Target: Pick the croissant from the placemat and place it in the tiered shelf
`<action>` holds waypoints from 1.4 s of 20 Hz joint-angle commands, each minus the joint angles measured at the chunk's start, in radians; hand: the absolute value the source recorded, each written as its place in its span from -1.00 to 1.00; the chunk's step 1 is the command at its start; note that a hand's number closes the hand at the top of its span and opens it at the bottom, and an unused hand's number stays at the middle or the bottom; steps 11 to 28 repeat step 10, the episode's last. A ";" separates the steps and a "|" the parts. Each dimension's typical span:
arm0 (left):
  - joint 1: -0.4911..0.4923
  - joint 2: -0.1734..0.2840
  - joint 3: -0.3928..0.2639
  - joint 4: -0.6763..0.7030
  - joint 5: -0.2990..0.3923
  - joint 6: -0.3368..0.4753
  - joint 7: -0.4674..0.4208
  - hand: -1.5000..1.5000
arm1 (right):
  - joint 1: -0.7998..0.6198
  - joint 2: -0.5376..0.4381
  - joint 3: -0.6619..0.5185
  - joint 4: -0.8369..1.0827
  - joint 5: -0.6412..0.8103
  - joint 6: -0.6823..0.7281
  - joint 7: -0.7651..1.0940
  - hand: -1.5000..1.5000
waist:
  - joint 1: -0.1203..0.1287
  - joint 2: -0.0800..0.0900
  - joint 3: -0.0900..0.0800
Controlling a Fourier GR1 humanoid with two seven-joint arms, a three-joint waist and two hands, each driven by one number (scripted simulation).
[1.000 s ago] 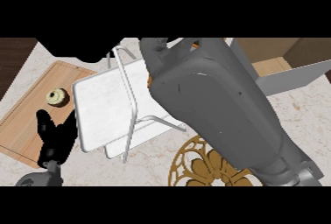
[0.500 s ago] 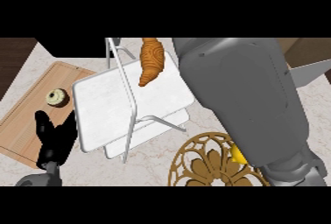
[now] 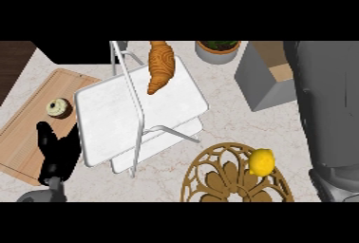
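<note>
Croissant (image 3: pixel 160 65): upper centre of the frame, lying on the top panel of the tiered shelf (image 3: pixel 116 118), pointed end toward the frame's middle. Shelf: white panels on a thin metal frame, centre-left on the marble table (image 3: pixel 231 121). Placemat (image 3: pixel 235 175): gold openwork round, lower centre-right, carrying a lemon (image 3: pixel 261 162) near its right rim. Cutting board (image 3: pixel 32 128): wooden, left side, with a cupcake (image 3: pixel 59 107) on it. Left hand (image 3: pixel 56 152): lower left, over the board's edge, fingers straight and relaxed, holding nothing. Right forearm (image 3: pixel 329 109): grey, along the right edge; its hand is not visible. Potted plant (image 3: pixel 218 50) and grey box (image 3: pixel 270 76): upper right.
</note>
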 commanded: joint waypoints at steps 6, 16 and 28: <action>0.007 -0.002 0.009 0.027 -0.007 -0.014 -0.020 0.00 | 0.153 -0.193 -0.219 -0.083 -0.231 0.173 -0.032 -1.00 | 0.003 0.003 0.000; 0.014 -0.017 -0.002 0.024 -0.023 -0.010 -0.046 0.00 | 0.237 -0.262 -0.298 -0.067 -0.349 0.289 -0.142 -1.00 | 0.005 0.005 0.000; 0.014 -0.017 -0.002 0.024 -0.023 -0.010 -0.046 0.00 | 0.237 -0.262 -0.298 -0.067 -0.349 0.289 -0.142 -1.00 | 0.005 0.005 0.000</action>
